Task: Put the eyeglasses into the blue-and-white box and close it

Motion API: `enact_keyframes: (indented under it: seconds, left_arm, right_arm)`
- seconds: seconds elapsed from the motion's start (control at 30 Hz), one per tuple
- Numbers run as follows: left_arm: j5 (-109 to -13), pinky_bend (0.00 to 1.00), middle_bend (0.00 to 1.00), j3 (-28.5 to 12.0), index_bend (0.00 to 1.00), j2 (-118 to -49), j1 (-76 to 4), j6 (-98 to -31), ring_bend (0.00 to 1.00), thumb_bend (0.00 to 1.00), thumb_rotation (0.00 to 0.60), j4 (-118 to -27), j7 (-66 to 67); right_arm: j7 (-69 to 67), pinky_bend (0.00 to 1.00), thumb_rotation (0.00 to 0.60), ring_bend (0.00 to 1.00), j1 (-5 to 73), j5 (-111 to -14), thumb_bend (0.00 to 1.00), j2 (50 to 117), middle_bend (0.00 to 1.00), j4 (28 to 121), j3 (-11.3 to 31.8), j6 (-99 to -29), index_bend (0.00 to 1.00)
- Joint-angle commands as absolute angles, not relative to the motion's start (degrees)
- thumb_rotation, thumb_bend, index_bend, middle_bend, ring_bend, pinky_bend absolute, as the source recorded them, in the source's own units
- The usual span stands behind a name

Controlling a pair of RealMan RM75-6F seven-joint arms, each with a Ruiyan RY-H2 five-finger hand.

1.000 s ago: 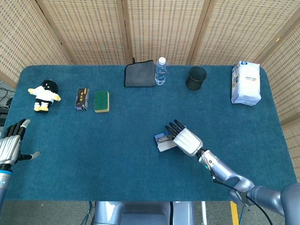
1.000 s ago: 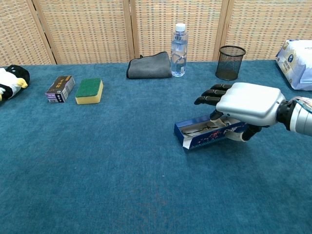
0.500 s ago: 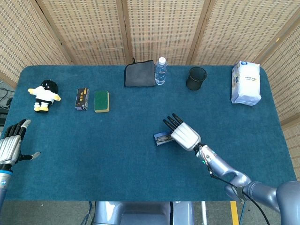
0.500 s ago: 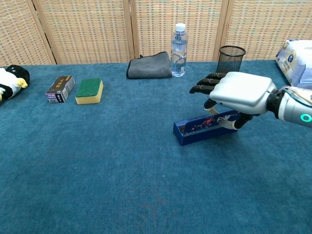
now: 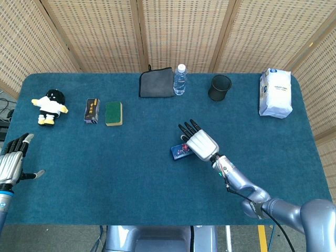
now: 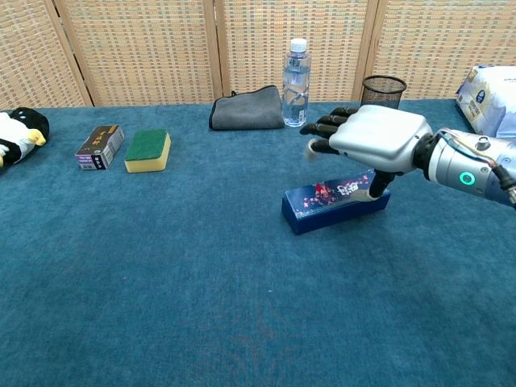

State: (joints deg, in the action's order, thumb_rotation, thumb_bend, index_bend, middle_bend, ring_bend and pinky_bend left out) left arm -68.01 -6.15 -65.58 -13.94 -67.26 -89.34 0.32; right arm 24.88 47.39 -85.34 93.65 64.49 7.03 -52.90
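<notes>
Blue-and-white box point(image 6: 334, 205) sits centre-right of the frame on the blue surface point(image 6: 177, 274), lid down as far as I can see. Eyeglasses not visible now, presumably inside

Right hand point(image 6: 372, 138) hovers right over the box's right end, palm down, fingers spread and extended toward upper left, holding nothing. One digit reaches down to the lid near the right end; looks like contact, can't confirm. In the head view the right hand point(image 5: 198, 140) covers only the right end of the box point(image 5: 180, 151); most of it shows

Key relation: box is directly beneath and slightly lower-left of the hand. Long axis runs left-right in the chest view, right end a bit higher in frame. Fingers point roughly along that axis toward the free left end

Left hand point(image 5: 13, 160) is at the far left edge of the head view, fingers apart, empty, well apart from the box. Right hand is clearly the one to finish

Judgement: task near done. What's left is pressing the lid flat along its length. Risk: pushing on one end tips or slides the box
</notes>
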Motion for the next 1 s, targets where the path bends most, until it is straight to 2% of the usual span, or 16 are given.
enact_keyframes:
  seconds: [0.03,0.27,0.33,0.5,0.6,0.77,1.0]
  left_arm:
    - [-68.05,0.00,0.00,-6.15,0.00,-65.58,-13.95,-67.25,0.00,0.00,0.600,-89.34,0.30]
    - [-68.24,0.00,0.00,-6.12,0.00,-65.50,-13.84,-67.50,0.00,0.00,0.600,-89.48,0.18]
    - [-68.18,0.00,0.00,-6.12,0.00,-65.51,-13.83,-67.46,0.00,0.00,0.600,-89.40,0.17]
    - [-68.04,0.00,0.00,-6.06,0.00,-65.63,-14.00,-67.08,0.00,0.00,0.600,-89.28,0.46]
    - [-67.97,0.00,0.00,-6.08,0.00,-65.65,-13.99,-67.12,0.00,0.00,0.600,-89.27,0.49]
    - [-67.91,0.00,0.00,-6.12,0.00,-65.67,-13.95,-67.26,0.00,0.00,0.600,-89.32,0.57]
    - [-67.49,0.00,0.00,-6.30,0.00,-65.71,-14.02,-67.10,0.00,0.00,0.600,-89.16,0.59]
  right_arm:
    - [24.54,0.06,0.600,0.00,47.23,-85.45,0.26,94.33,0.00,64.26,7.58,-54.51,0.04]
    - [22.53,0.06,0.600,0.00,47.62,-85.84,0.26,94.68,0.00,64.58,8.43,-56.35,0.01]
    - [20.98,0.06,0.600,0.00,48.73,-84.49,0.24,90.98,0.00,68.27,8.29,-51.73,0.00]
    - [21.43,0.03,0.600,0.00,51.57,-81.02,0.04,84.12,0.00,74.22,7.26,-41.11,0.00]
    - [20.69,0.03,0.600,0.00,52.75,-80.60,0.01,83.25,0.00,74.41,6.05,-37.50,0.00]
    - [17.40,0.03,0.600,0.00,54.20,-81.63,0.04,85.30,0.00,70.85,4.34,-34.50,0.00]
    - [14.20,0.03,0.600,0.00,54.85,-82.78,0.12,88.46,0.00,66.12,3.95,-35.31,0.00]
